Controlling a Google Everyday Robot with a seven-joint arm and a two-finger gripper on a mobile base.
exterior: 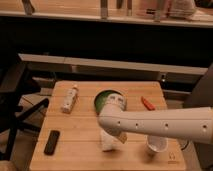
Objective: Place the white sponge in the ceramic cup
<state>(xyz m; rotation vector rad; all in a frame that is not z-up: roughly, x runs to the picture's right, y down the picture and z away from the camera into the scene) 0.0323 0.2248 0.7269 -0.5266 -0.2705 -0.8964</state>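
the gripper (pixel 120 136) is seen under the end of the white arm (pixel 165 125), which reaches in from the right over the wooden table (pixel 80 131). it hangs low at the near-middle of the table, at the right edge of the white sponge (pixel 106 142). its jaws are taken to be apart, w/ nothing clamped. the sponge looks to be lying on the table, not lifted; whether it is touched can't be told, as the wrist hides that spot. the ceramic cup (pixel 157 144) stands upright to the right of the sponge, near side, partly under the arm, w/ nothing seen inside. a green bowl (pixel 104 100) sits just beyond the wrist, a whitish bottle (pixel 70 98) far left, a black remote (pixel 51 142) near left, an orange item (pixel 147 103) far right. risks, as judged: the soft pad could be pinched at one edge only & slip out on the lift; it could be shoved left if the descent is off-centre; the cup could be knocked over by the arm on the way across, since it stands right below it; the sponge could be caught on the rim & left half out.
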